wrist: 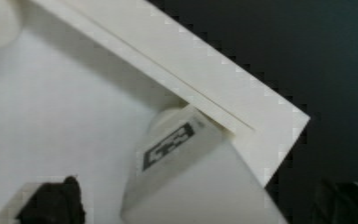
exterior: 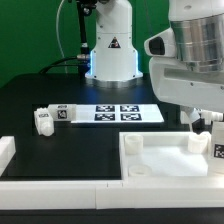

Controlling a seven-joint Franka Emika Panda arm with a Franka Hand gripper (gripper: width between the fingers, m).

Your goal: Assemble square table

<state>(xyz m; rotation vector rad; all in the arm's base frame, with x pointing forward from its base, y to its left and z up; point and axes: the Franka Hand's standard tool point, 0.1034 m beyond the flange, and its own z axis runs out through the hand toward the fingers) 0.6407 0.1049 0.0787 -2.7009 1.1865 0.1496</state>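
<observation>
Tool [exterior: 203, 124] hovers, jaws apart and empty, over leg [wrist: 172, 145] at square table [exterior: 165, 160] corner rim, presumably placed there for socket seating.

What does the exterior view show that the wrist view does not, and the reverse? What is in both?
Only the exterior view: the marker board, two loose legs beside it, and the long white bars. Only the wrist view: nothing more. Both: a black fingertip, the square table top and a tagged leg by its rim.
</observation>
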